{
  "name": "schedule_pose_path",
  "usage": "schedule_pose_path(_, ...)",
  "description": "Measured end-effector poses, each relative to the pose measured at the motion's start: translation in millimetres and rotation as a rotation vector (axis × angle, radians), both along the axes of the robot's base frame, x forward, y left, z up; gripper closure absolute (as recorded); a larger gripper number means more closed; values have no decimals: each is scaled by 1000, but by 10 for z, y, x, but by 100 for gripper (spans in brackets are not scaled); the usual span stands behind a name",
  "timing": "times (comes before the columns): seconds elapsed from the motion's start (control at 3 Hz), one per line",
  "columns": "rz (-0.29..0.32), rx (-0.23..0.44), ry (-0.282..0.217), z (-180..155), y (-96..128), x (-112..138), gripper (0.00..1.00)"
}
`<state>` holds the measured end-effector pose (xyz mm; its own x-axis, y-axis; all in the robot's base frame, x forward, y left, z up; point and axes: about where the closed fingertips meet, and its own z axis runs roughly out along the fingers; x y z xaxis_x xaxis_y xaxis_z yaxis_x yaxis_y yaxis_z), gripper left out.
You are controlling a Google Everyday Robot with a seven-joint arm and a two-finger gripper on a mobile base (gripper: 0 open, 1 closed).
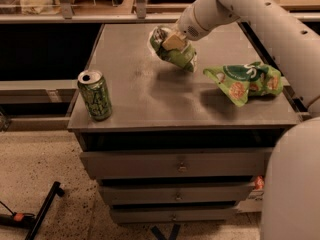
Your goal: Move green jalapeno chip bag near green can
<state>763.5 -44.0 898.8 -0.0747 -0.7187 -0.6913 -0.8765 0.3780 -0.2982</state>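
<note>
The green jalapeno chip bag (175, 53) is a small crumpled dark-green foil bag, held above the back middle of the grey table top (150, 96). My gripper (173, 40) is shut on its upper part, reaching in from the upper right on the white arm. The bag hangs lifted off the surface, its shadow on the table below. The green can (95, 95) stands upright at the front left corner of the table, well to the left and nearer than the bag.
A brighter lime-green chip bag (245, 81) with orange chip pictures lies on the right side of the table. Drawers (177, 165) are below the top. A black bar (42, 210) lies on the floor at left. A shelf rail (75, 18) runs behind.
</note>
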Motion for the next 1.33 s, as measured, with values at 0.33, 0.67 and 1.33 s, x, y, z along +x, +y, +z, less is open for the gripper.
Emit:
schedule_pose_path(0.33, 43, 37, -63, 283, 92, -179, 84)
schedule_pose_path(0.67, 117, 34, -99, 462, 351, -361, 84)
schedule_pose_path(1.33, 284, -9, -130, 569, 967, -558, 85)
